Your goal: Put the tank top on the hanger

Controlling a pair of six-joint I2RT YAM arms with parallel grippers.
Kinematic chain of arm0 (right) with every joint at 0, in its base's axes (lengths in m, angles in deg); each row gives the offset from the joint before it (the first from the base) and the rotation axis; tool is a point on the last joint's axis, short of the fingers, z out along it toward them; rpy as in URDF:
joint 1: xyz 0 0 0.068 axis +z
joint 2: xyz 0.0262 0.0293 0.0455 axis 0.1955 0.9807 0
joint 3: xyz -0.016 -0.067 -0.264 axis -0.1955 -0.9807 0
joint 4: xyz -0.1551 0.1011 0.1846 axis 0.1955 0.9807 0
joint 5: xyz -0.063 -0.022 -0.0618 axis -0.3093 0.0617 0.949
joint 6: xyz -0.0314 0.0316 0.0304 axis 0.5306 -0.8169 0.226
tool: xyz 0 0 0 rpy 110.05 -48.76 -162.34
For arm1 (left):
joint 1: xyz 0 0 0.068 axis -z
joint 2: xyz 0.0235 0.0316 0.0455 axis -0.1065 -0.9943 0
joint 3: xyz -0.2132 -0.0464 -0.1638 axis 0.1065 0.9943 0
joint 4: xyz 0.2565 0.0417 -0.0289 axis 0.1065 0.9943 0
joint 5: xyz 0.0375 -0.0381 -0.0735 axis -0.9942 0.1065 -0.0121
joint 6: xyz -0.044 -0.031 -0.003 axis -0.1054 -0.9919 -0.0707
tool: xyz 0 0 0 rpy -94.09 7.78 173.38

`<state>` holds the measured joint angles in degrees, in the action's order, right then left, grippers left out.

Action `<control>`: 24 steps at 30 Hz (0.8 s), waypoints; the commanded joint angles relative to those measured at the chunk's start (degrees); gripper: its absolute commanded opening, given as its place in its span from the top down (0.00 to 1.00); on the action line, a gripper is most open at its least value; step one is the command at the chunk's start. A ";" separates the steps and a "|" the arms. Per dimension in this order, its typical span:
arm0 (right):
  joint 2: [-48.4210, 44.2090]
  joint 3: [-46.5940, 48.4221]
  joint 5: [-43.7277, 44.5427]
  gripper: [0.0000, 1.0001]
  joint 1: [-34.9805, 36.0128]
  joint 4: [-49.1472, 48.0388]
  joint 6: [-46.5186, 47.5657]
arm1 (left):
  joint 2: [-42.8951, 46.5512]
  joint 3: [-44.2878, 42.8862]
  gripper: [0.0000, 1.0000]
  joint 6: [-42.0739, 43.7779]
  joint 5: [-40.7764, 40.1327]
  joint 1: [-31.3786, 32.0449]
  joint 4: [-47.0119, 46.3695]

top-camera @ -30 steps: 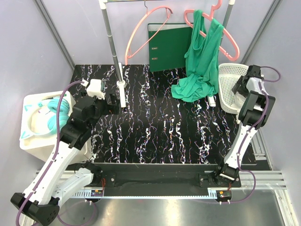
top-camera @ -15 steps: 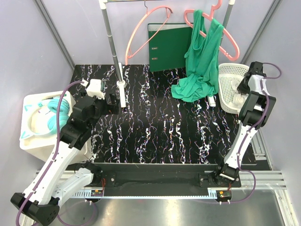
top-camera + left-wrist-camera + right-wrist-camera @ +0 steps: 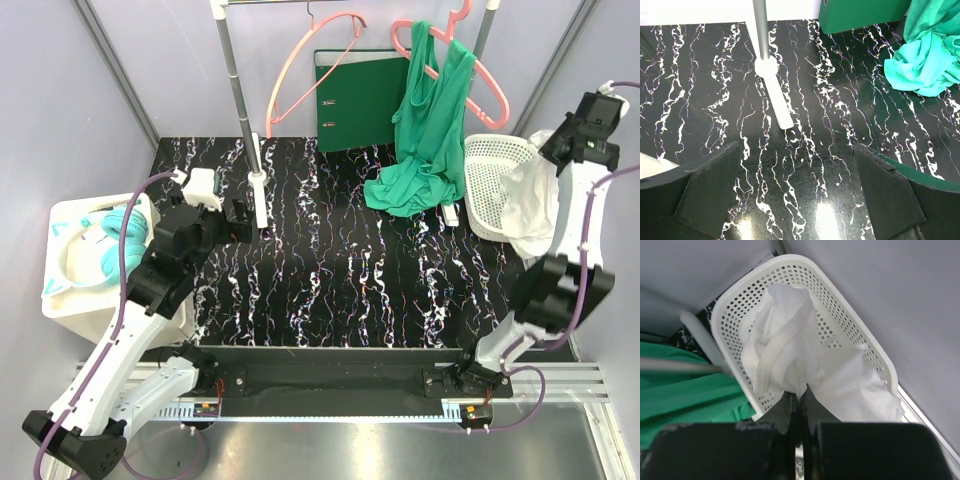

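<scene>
Beneath the right gripper (image 3: 800, 397), whose fingers are pressing together on a fold of the white tank top (image 3: 790, 350), the basket (image 3: 845, 315) is sitting with the cloth's lower part lying inside it and one end spilling over its rim. Far to that gripper's left, the hanger (image 3: 320, 83) is hanging from the rack, well apart from the top. The left gripper (image 3: 796, 147) is hovering with fingers spread wide over the table (image 3: 815, 190), the rack's pole (image 3: 760, 30) standing just ahead of it. To its left, a white bin (image 3: 60, 212) is holding teal items (image 3: 110, 240).
</scene>
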<state>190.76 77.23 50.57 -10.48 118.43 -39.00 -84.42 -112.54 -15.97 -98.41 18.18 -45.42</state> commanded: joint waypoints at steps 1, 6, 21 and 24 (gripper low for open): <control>-13.55 -7.91 -0.63 1.00 0.23 -0.39 -3.59 | 1.33 -0.12 0.01 -0.19 -0.19 0.14 -1.67; -31.31 -18.29 -1.51 1.00 0.23 -1.10 -5.87 | 2.47 -0.03 0.01 -1.06 -0.27 0.14 -1.67; -47.79 -24.27 -29.98 1.00 0.58 -6.46 -13.70 | 4.13 0.14 0.01 -1.33 0.34 0.23 -1.40; -46.83 -25.68 -33.60 1.00 5.20 -8.31 -15.46 | 6.16 1.19 0.01 -1.07 -1.85 0.14 -2.28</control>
<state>142.76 52.68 24.63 -9.94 114.15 -52.55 -81.17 -112.39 -17.08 -98.39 18.18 -45.03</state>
